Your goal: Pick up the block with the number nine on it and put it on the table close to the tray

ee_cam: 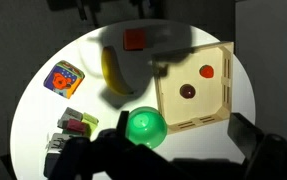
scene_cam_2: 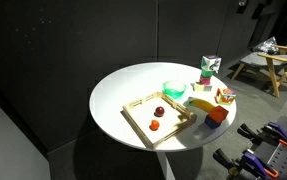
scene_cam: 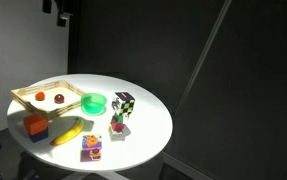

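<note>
The block with the number nine (scene_cam: 91,148) is a small pink, purple and yellow cube near the table's front edge. It also shows in an exterior view (scene_cam_2: 225,96) and at the left of the wrist view (ee_cam: 63,78). The light wooden tray (scene_cam: 58,106) lies at the back left and holds two small round red pieces. It shows in an exterior view (scene_cam_2: 139,127) and the wrist view (ee_cam: 196,123) too. My gripper (ee_cam: 183,128) is open and empty, high above the table over the tray's edge and the green bowl. It is far from the block.
A green bowl (scene_cam: 94,102) stands beside the tray. A banana (scene_cam: 68,132) and an orange cube (scene_cam: 34,126) lie in front of the tray. A checkered cube (scene_cam: 124,103) and a small red item (scene_cam: 118,124) sit to the right. The round white table (scene_cam: 148,125) has dark surroundings.
</note>
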Controlling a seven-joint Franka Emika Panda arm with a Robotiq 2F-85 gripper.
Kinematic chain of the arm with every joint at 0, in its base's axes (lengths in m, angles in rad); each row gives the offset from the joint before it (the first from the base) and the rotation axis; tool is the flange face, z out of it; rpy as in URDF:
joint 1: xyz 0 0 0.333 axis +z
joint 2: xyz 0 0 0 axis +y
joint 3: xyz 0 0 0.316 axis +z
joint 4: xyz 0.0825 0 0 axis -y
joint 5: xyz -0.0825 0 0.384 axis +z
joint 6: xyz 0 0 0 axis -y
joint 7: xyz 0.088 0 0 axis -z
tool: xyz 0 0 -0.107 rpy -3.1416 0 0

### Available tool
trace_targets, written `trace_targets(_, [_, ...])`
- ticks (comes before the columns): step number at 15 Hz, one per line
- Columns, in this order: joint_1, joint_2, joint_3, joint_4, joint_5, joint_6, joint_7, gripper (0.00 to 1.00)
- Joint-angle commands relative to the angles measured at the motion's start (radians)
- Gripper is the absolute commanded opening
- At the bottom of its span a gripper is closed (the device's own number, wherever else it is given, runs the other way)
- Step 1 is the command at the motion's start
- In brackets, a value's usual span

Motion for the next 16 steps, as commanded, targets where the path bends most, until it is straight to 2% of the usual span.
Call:
trace_targets(1, [-0.022, 0.002, 0.017, 0.003, 0.008, -0.003, -0.007, 1.00])
trace_targets(9, [-0.024, 0.002, 0.017, -0.006, 0.001, -0.005, -0.012, 1.00])
trace_targets(16, [-0.054, 0.011, 0.015, -0.075, -0.054, 0.019, -0.018, 1.00])
